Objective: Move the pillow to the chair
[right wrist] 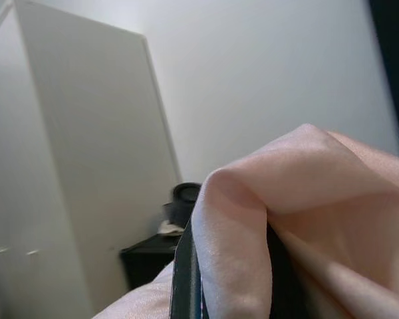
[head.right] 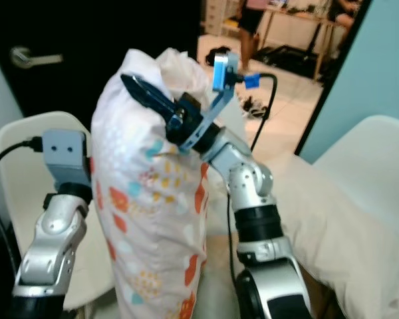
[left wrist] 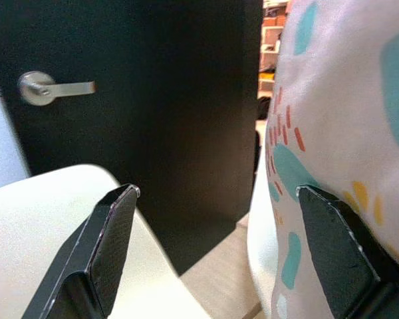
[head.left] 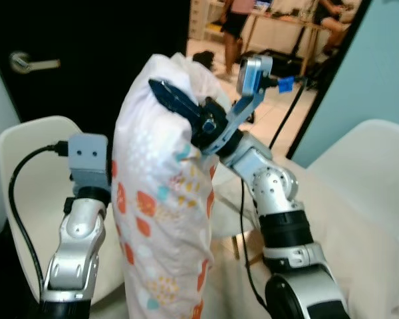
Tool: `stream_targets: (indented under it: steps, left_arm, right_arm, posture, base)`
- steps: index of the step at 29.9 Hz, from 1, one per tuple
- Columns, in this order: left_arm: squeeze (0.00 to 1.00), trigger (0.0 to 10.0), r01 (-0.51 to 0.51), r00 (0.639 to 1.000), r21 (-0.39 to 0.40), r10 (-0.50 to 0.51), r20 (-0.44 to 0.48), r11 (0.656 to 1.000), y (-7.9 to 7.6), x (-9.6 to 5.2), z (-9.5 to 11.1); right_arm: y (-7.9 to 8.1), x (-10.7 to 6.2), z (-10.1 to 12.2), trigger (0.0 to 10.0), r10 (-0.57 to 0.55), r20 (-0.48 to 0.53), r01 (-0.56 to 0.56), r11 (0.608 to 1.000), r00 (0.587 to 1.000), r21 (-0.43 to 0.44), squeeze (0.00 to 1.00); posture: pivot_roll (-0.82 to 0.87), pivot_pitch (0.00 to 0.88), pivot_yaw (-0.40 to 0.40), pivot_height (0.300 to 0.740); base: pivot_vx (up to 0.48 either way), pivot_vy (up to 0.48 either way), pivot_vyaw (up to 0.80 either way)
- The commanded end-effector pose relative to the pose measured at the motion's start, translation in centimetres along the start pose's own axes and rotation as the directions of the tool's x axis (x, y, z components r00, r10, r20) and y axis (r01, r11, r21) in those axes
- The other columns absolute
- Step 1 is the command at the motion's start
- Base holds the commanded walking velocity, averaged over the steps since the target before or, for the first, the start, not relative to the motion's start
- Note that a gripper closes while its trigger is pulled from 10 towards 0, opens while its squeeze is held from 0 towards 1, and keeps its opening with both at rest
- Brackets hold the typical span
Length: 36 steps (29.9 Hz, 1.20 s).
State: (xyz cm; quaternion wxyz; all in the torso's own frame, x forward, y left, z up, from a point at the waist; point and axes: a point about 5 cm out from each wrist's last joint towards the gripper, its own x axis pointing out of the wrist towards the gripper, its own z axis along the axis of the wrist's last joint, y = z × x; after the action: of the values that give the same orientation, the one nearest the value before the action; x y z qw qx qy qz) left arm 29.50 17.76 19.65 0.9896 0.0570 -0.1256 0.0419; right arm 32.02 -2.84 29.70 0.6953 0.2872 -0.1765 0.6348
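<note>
Held upright, long axis vertical: white fabric pillow with orange and teal spots (head.left: 163, 199), between both arms. Right pincer (head.left: 186, 106) clamped on a fold near its top; left pincer (left wrist: 213, 259) spread wide, one finger (left wrist: 339, 252) against the pillow's side. Cream moulded plastic chair (head.left: 30, 149) just beyond, to the left, nearer the left arm. No containers.

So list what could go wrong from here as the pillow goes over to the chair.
1. The right gripper pinches only a fold of fabric near the top of the pillow, so the cloth could slip out and the pillow drop.
2. The left gripper is open, one finger against the pillow's side, giving little backup.
3. The upright pillow blocks much of the head camera's sight of the white chair, so placement may be misjudged.
</note>
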Motion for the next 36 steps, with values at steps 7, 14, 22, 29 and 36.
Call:
stream_targets:
  steps: [7,14,22,29,36]
  left_arm:
    - [0.00,10.0,0.029,1.000,0.006,-0.029,-0.004,1.000,-0.69,0.03,-0.10]
    - [0.00,10.0,0.037,0.999,0.009,-0.037,-0.009,0.999,-0.87,-0.08,-0.27]
    - [0.00,10.0,0.047,0.999,0.014,-0.047,-0.010,0.999,-0.98,-0.13,-0.28]
    - [0.00,10.0,0.049,0.999,0.016,-0.049,-0.006,0.999,-0.97,-0.04,-0.20]
    - [0.00,10.0,0.046,0.999,0.019,-0.046,-0.004,0.999,-0.96,0.00,-0.13]
  right_arm:
    - [0.92,0.70,1.35,0.0,0.066,0.042,-0.064,0.997,0.997,-0.054,0.00]
    - [0.85,0.66,1.20,0.0,0.046,0.050,-0.043,0.998,0.998,-0.051,0.00]
    - [0.62,0.37,0.93,0.0,0.012,0.056,-0.010,0.999,0.998,-0.043,0.00]
    - [0.81,0.44,1.05,0.0,0.021,0.068,-0.018,0.999,0.997,-0.040,0.00]
    - [0.76,0.38,1.09,0.0,0.012,0.072,-0.009,0.999,0.997,-0.041,0.00]
  posture:
    - [0.03,0.000,-0.113,0.740]
    - [0.03,0.000,-0.113,0.740]
    - [0.02,0.000,-0.112,0.740]
    - [0.02,0.000,-0.111,0.740]
    - [0.02,0.000,-0.111,0.740]
  base:
    - [0.000,0.000,0.60]
    - [0.000,0.000,0.61]
    - [0.000,0.000,0.61]
    - [0.000,0.000,0.61]
    - [0.000,0.000,0.61]
